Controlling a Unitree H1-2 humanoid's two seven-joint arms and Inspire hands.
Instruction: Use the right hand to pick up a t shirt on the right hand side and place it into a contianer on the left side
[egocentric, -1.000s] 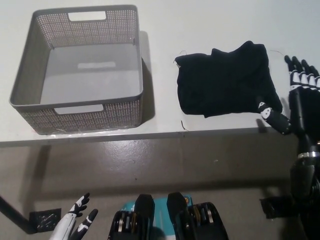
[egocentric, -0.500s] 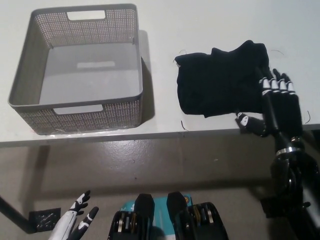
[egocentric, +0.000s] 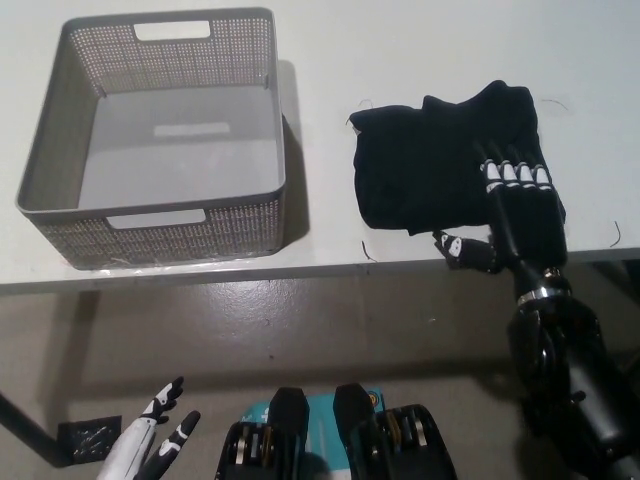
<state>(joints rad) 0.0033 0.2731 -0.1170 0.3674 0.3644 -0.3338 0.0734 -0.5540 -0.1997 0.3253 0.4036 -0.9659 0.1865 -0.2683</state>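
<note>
A black t-shirt (egocentric: 435, 160) lies folded on the right part of the white table (egocentric: 400, 50), near its front edge. My black right hand (egocentric: 515, 210) is spread open over the shirt's lower right part, fingers pointing away from me and the thumb out toward the table edge; it grips nothing. On the left of the table stands a grey perforated basket (egocentric: 60, 130) with nothing inside. My white left hand (egocentric: 155, 440) hangs low at the bottom left, below the table, with its fingers apart.
The basket and the shirt are separated by a strip of bare tabletop. Below the table's front edge is grey floor, with a small dark patterned object (egocentric: 90, 440) at the lower left.
My right hand has moved left from beside the shirt's right edge to over the shirt's lower right part. The shirt, the basket and my left hand have stayed put.
</note>
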